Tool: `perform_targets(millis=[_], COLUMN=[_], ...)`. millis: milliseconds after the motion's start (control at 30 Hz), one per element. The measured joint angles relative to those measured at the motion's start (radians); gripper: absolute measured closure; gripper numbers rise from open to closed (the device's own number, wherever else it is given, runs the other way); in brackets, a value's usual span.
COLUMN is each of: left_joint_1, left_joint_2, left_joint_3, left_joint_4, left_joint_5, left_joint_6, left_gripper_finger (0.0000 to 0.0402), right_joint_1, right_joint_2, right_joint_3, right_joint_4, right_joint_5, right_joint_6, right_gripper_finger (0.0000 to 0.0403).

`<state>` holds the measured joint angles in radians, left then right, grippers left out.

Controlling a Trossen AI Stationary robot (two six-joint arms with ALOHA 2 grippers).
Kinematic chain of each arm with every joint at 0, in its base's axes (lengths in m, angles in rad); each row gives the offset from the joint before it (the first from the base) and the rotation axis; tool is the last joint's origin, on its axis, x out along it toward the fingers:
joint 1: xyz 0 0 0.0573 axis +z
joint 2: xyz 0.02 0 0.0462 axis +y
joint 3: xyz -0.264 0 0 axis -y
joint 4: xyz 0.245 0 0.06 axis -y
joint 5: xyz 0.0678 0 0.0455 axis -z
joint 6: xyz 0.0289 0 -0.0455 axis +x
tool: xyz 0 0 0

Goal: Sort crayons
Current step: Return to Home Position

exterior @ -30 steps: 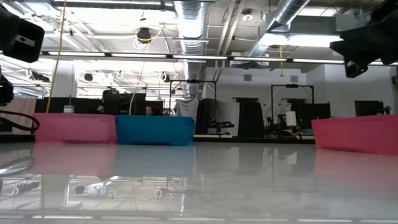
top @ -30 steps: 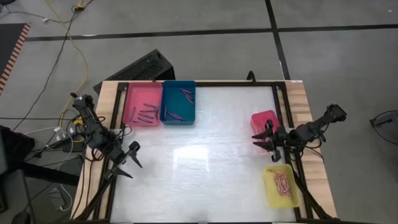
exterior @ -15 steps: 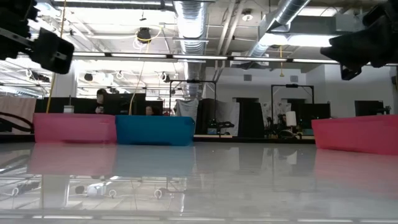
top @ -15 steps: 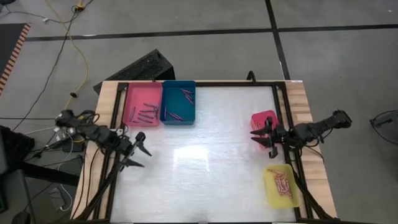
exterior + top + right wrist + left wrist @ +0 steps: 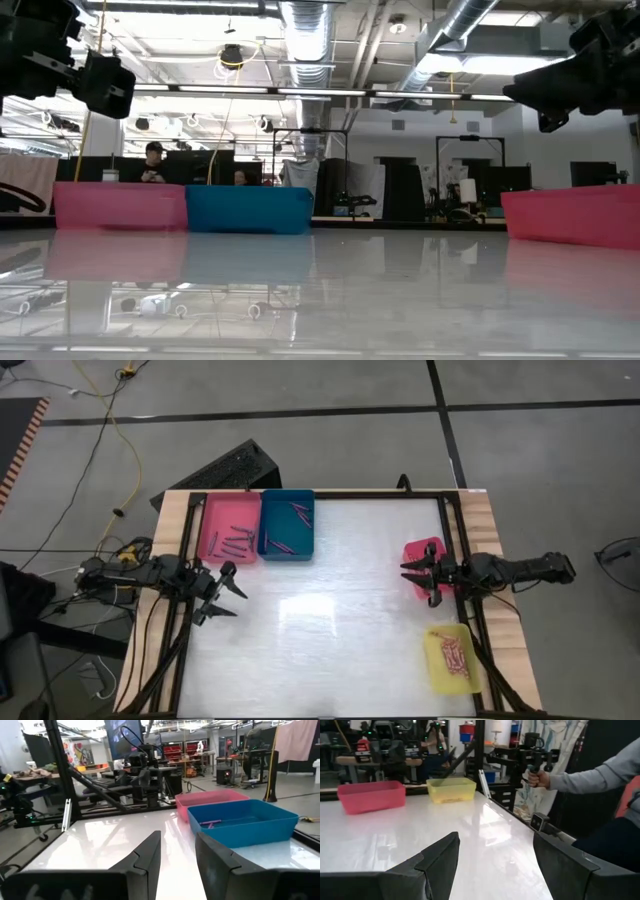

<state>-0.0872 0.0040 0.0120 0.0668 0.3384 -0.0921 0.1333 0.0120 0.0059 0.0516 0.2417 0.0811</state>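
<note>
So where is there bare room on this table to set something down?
The middle of the table is bare, from the pink tray and blue tray at the far left down to the near edge. Crowded: the right edge, with the red tray, yellow tray and open right gripper; the open left gripper hangs over the left edge.

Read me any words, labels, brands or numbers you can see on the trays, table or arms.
None can be read.
Pink tray, blue tray, red tray, yellow tray, table: no print shows.
Left gripper, right gripper: no marking shows.
Screen behind the table: too blurred to read.
</note>
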Motion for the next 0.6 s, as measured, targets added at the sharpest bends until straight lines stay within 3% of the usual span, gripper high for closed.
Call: perform_targets(millis=[233, 500, 600], left_joint_1=[0.0, 0.0, -0.001], left_joint_2=[0.0, 0.0, 0.0], left_joint_3=[0.0, 0.0, 0.0], left_joint_4=[0.0, 0.0, 0.0], left_joint_5=[-0.007, -0.011, -0.011], left_joint_6=[0.006, -0.001, -0.073], left_gripper_finger=[0.0157, 0.0157, 0.0157], right_joint_1=[-0.047, -0.051, -0.051], right_joint_2=[0.0, 0.0, 0.0], right_joint_3=[0.0, -0.001, -0.001], right_joint_4=[-0.011, -0.012, -0.012], right_joint_5=[-0.079, -0.085, -0.084], right_joint_6=[0.004, -0.021, -0.052], right_gripper_finger=[0.0269, 0.0269, 0.0269])
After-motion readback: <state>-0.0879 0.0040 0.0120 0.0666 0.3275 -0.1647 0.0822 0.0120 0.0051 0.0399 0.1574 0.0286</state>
